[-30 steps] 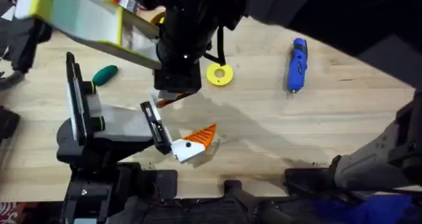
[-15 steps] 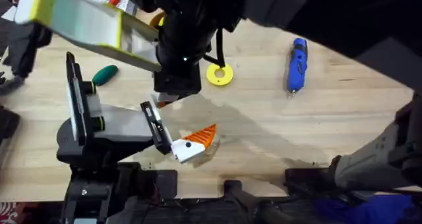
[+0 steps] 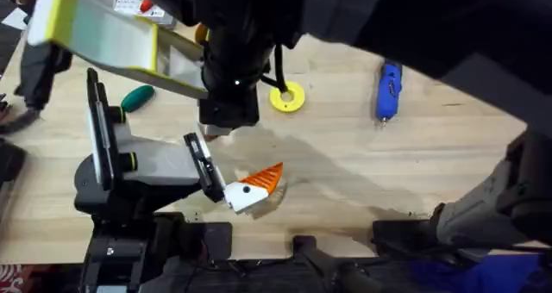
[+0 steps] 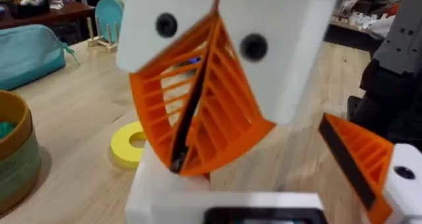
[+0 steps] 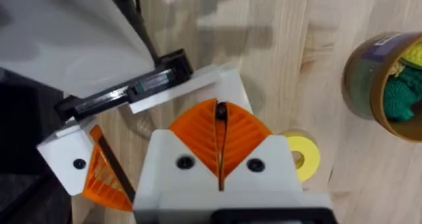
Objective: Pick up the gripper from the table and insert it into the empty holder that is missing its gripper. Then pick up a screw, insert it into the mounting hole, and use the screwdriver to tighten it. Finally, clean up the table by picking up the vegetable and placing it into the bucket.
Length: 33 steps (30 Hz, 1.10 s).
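The right gripper (image 5: pixel 219 118) has its orange pads pressed together, pinching a small piece (image 4: pixel 188 118), of which a thin dark edge shows between them. Directly under its fingertips sits the holder (image 4: pixel 155 188), the bare white mount of the left gripper (image 3: pixel 235 162), and the pinched piece's dark lower end reaches down to it. The left gripper is spread wide, its one orange-tipped finger (image 4: pixel 356 161) well apart from the holder, off to the side of the right gripper. A yellow ring (image 3: pixel 287 97) lies on the table (image 3: pixel 388 172) near the right gripper, just beyond it. The bucket (image 5: pixel 369 79) stands farther out past the ring. The vegetable (image 3: pixel 136 96) lies near the left arm, away from both grippers, and the screwdriver (image 3: pixel 388 90) lies well apart from them on the opposite side.
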Motion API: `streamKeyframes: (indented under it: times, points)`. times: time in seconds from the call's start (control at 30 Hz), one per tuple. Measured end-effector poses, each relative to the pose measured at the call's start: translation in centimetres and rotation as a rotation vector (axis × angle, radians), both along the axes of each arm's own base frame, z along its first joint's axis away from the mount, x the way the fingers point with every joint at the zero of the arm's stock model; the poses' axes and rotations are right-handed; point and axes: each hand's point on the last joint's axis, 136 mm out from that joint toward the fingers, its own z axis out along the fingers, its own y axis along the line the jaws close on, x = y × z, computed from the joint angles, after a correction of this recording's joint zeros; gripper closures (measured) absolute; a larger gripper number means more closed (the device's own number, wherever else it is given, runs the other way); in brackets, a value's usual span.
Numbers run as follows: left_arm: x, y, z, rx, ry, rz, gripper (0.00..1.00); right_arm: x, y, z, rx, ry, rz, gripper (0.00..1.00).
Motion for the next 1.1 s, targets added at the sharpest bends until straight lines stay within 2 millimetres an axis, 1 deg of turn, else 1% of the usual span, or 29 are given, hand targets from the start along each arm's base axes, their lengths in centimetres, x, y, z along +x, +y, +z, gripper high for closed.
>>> streamKeyframes:
  times: [0.53,0.57,0.6,0.67,0.77,0.8,0.87,1.1]
  points:
    - [0.01,0.0,-0.01,-0.003,0.007,0.001,0.015,0.07,0.06,-0.13,-0.002,-0.001,-0.001,0.996]
    - [0.01,0.0,-0.01,-0.003,0.007,0.001,0.015,0.08,0.06,-0.14,-0.002,-0.001,-0.001,0.978]
    - [0.01,0.01,0.0,-0.003,0.006,0.001,0.015,0.05,0.03,-0.16,-0.004,0.0,-0.001,0.868]
    - [-0.01,0.0,0.0,-0.002,0.004,0.0,0.015,0.03,-0.02,-0.2,-0.007,0.001,-0.001,0.551]
    - [-0.01,0.0,0.0,-0.001,0.003,0.0,0.016,0.04,-0.01,-0.2,-0.006,0.001,-0.001,0.106]
    - [-0.01,0.0,0.0,-0.001,0.002,0.0,0.015,0.06,-0.04,-0.21,-0.008,-0.002,0.005,0.036]
    - [0.0,0.0,0.0,0.0,0.0,0.0,0.015,0.12,-0.08,-0.22,-0.009,-0.003,0.004,0.006]
    - [-0.01,0.0,0.0,0.0,0.0,0.0,0.015,0.79,-0.44,-0.19,-0.008,-0.003,-0.014,0.005]
